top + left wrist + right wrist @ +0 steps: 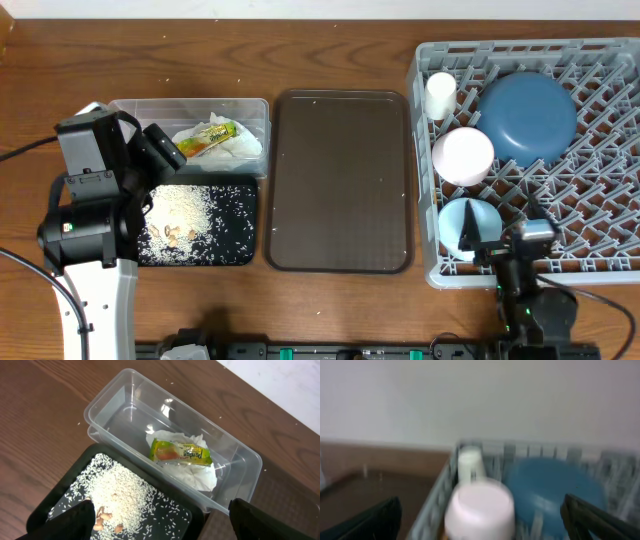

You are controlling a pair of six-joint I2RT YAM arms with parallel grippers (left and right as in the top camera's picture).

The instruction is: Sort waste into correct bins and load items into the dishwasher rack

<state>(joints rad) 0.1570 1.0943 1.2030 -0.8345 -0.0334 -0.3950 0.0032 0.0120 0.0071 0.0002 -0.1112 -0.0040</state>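
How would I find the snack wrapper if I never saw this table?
Look left of the big brown serving tray, where a clear plastic tub sits. Inside, on a crumpled white napkin, lies the snack wrapper: the only yellow-green thing there.

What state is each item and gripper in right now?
napkin, crumpled, in clear tub
wrapper, lying on napkin
rice, spread in black tray
dark-blue bowl, in rack
pink bowl, in rack
light-blue bowl, in rack
white cup, in rack
left gripper, jaws open
right gripper, jaws open
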